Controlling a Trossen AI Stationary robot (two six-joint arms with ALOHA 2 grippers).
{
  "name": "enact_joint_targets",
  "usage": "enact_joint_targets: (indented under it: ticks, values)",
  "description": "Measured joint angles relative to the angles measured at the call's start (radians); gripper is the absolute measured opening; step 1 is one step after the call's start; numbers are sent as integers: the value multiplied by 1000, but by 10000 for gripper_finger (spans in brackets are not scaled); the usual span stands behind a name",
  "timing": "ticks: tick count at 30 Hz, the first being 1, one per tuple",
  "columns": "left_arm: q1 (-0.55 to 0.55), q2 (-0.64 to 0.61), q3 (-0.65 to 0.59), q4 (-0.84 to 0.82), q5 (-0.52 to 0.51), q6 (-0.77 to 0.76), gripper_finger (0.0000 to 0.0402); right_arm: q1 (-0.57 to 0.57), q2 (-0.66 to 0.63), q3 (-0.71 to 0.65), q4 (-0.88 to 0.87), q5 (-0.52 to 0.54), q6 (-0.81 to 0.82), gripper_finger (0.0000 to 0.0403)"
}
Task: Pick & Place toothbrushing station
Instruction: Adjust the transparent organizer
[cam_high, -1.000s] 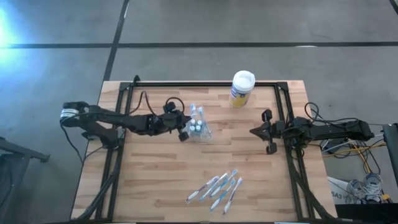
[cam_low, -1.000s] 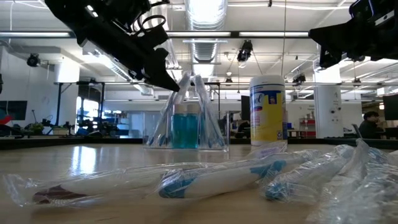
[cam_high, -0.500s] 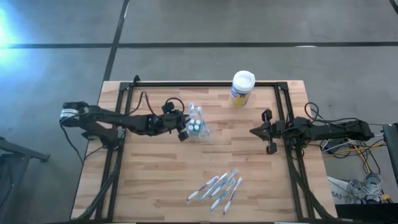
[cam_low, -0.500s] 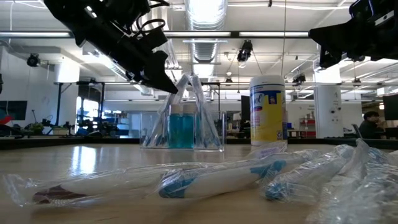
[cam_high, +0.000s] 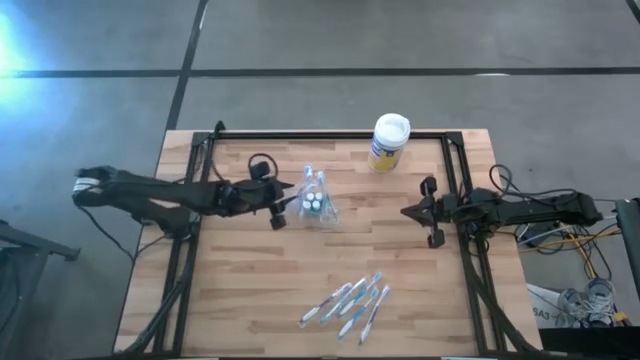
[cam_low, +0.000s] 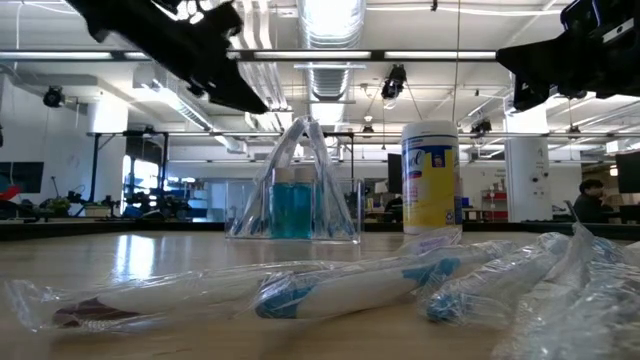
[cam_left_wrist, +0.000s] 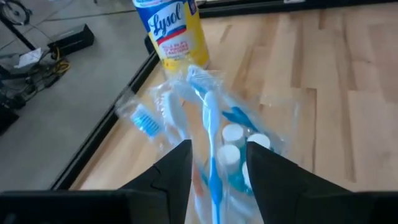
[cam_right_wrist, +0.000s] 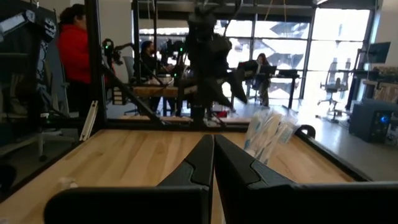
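The clear plastic holder (cam_high: 316, 203) stands upright on its base on the wooden table, mid-table. It holds wrapped toothbrushes and small teal tubes, and also shows in the low view (cam_low: 293, 205) and the left wrist view (cam_left_wrist: 214, 146). My left gripper (cam_high: 279, 212) is open. It hovers just left of the holder and above it (cam_low: 245, 95), touching nothing. Its fingers (cam_left_wrist: 177, 171) frame the holder from a distance. My right gripper (cam_high: 428, 212) is shut and empty, raised near the table's right side.
A white-lidded canister with a yellow-blue label (cam_high: 388, 142) stands at the far edge, right of the holder. Several wrapped toothbrushes (cam_high: 350, 302) lie loose near the front edge. A black frame (cam_high: 455, 170) runs along the table's sides. People stand in the room beyond (cam_right_wrist: 74, 50).
My left gripper has drawn back from the holder's top toward the table's left edge and has risen. The holder stays standing where it was.
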Motion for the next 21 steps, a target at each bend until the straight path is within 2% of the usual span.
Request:
enact_joint_targets:
  ticks: [3,7,9,12,14,16,21]
  values:
    - [-3,-93,-35,-45,-28,-4,150,0,36,0,-3,-1,21,8]
    - [7,-192,-144,-40,-193,-37,125,0,99,0,21,0,21,8]
    - [25,-227,-218,5,-219,-58,100,0,137,0,63,4,23,8]
    - [73,-246,-330,138,-145,-89,48,0,208,0,138,9,25,8]
    - [106,-238,-396,237,-90,-101,15,0,256,0,197,63,23,8]
    - [139,-218,-447,333,-48,-118,8,-2,309,6,252,122,30,8]
    - [207,-156,-490,405,25,-162,4,1,464,21,325,128,65,8]
